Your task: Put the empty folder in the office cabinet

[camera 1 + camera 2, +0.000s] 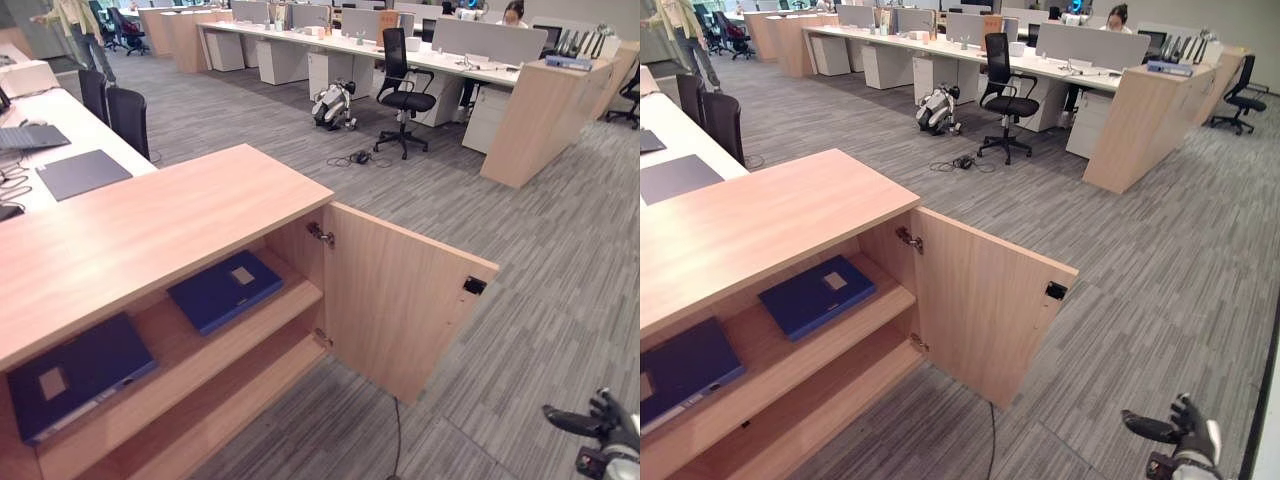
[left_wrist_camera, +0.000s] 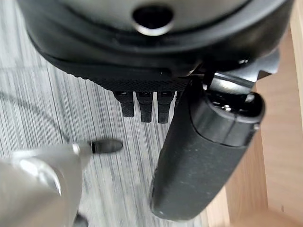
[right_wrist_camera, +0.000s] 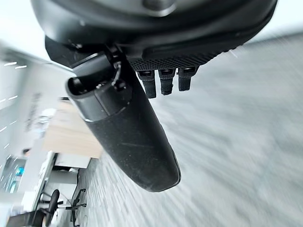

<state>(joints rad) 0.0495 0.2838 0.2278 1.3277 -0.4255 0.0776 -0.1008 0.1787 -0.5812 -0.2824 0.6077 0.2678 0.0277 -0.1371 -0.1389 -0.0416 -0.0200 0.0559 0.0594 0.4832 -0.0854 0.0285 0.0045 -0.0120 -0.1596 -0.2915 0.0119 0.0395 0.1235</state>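
While cabinet [image 1: 160, 230] open, two folders [image 1: 225, 290] shelved

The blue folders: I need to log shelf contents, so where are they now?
Both blue folders lie flat on the open cabinet's upper shelf, one near the hinged door, the other further left.

Open cabinet [image 1: 150, 225], two blue folders [image 1: 224, 290] on shelf [image 1: 200, 350]

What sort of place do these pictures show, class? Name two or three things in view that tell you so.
Most likely an open-plan office. Long shared desks with monitors run across the back, a black swivel chair stands on grey carpet, and a low wooden cabinet with its door open has blue folders on a shelf.
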